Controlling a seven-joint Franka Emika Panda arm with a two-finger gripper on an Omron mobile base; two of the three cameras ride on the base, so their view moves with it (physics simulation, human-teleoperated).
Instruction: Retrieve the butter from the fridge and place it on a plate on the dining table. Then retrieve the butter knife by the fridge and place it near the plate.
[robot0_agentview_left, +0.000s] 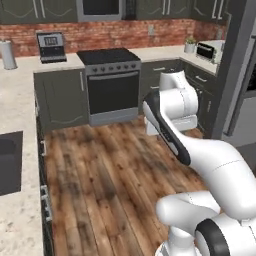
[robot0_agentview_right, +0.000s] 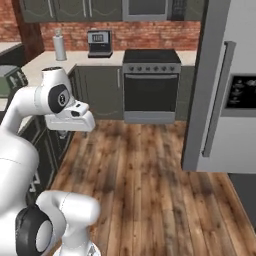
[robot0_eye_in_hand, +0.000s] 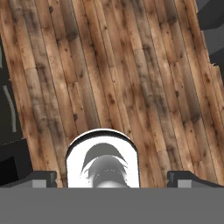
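The fridge (robot0_agentview_right: 220, 75) stands at the right, tall and light grey, its door shut, with a long vertical handle (robot0_agentview_right: 217, 100) and a black dispenser panel (robot0_agentview_right: 240, 92). Its edge also runs along the right side of the left base view (robot0_agentview_left: 245, 122). My gripper (robot0_eye_in_hand: 113, 178) hangs over the bare wooden floor, pointing down, open, with nothing between its fingertips (robot0_eye_in_hand: 43, 177). The hand (robot0_agentview_right: 70, 120) is left of the fridge, about a stove's width away. The butter, plate, dining table and butter knife are out of view.
A black-fronted stove (robot0_agentview_left: 112, 82) sits against the brick back wall between dark-grey cabinets. The stone counter holds a coffee machine (robot0_agentview_left: 51, 46), a paper-towel roll (robot0_agentview_left: 7, 54) and a toaster (robot0_agentview_left: 206, 50). A counter over drawers (robot0_agentview_left: 20, 220) runs along the left. Wooden floor (robot0_agentview_right: 150, 170) lies open in the middle.
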